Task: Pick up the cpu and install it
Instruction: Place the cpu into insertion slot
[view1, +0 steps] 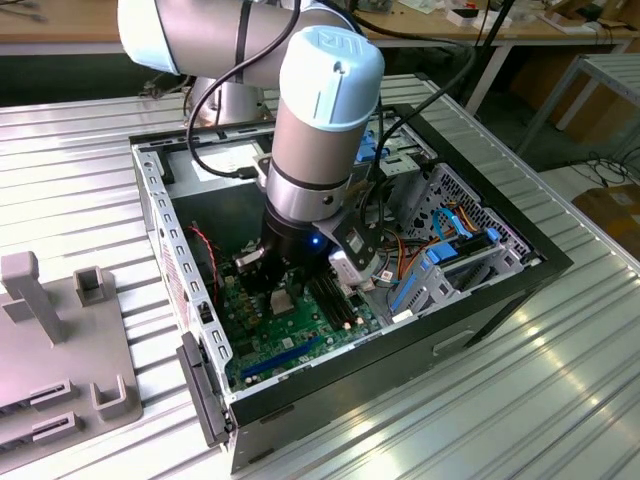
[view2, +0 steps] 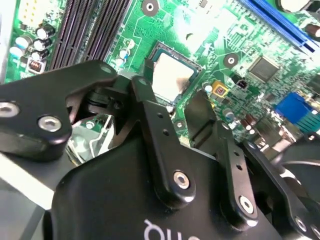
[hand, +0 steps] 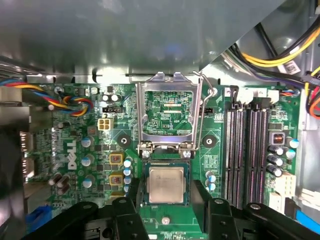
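Exterior view: the arm points down into the open case; in the first wrist view its gripper is spread wide, straddling the seated cpu.

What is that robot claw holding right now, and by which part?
Nothing. The gripper is open, its fingers standing apart on either side of the cpu, which lies flat in its socket.

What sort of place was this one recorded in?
Probably a robotics lab or workshop: an open computer case sits on a ribbed metal table, with wooden workbenches behind.
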